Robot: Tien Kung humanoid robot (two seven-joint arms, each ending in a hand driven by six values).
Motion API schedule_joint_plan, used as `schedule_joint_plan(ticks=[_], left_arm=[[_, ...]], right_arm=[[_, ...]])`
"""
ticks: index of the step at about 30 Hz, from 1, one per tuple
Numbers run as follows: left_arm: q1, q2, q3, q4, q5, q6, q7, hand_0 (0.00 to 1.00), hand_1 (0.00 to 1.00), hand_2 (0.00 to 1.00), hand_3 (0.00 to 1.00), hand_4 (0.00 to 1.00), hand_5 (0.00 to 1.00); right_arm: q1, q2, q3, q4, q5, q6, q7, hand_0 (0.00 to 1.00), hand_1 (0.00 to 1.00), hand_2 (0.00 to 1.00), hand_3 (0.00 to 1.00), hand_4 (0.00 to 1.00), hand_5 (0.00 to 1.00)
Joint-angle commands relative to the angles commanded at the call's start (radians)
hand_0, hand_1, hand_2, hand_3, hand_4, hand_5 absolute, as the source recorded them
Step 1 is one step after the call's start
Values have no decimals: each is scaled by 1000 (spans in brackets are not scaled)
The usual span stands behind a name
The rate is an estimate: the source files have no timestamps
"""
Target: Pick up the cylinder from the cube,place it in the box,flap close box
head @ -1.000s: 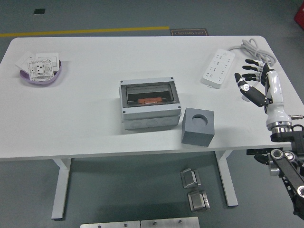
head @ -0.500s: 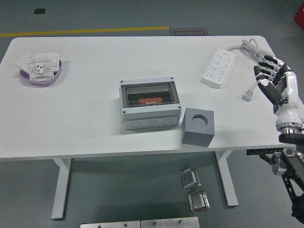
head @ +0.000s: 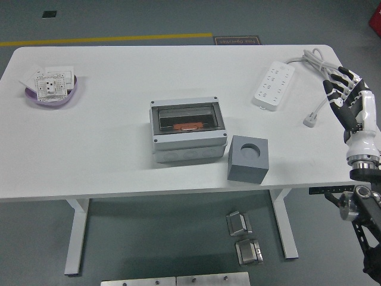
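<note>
Head view: nearest the table's (head: 89, 161) front edge stands the grey cube (head: 247, 158), its round socket empty, with bare white surface to its right. Just left of it, close beside, sits the grey box (head: 189, 130), its dark flap down; an orange-red shape, seemingly the cylinder (head: 188, 126), shows through the flap inside. The right hand (head: 351, 101) hangs at the right edge, fingers spread and holding nothing, beside a plug (head: 310, 121). Farther back lies a power strip (head: 273, 84). Wide open tabletop spans the left, up to a purple bowl (head: 52, 92) holding white socket plates.
</note>
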Motion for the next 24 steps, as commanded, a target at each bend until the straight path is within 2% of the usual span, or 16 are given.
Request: schedule_joint_plan(ticks=[9, 22, 24], left_arm=[[6, 9, 4, 0, -22, 2, -2, 743, 764, 759, 875, 542, 147], [3, -1, 12, 0, -34, 0, 7, 744, 764, 761, 877, 546, 143], [2, -2, 13, 0, -34, 0, 7, 744, 764, 763, 877, 552, 138]], right_arm=[[-3, 0, 9, 5, 96, 19, 47, 725, 713, 748, 777, 960, 579], [-12, 2, 33, 9, 76, 3, 27, 723, 711, 745, 776, 936, 598], [-13, 2, 34, 9, 73, 2, 25, 722, 709, 742, 749, 931, 602]])
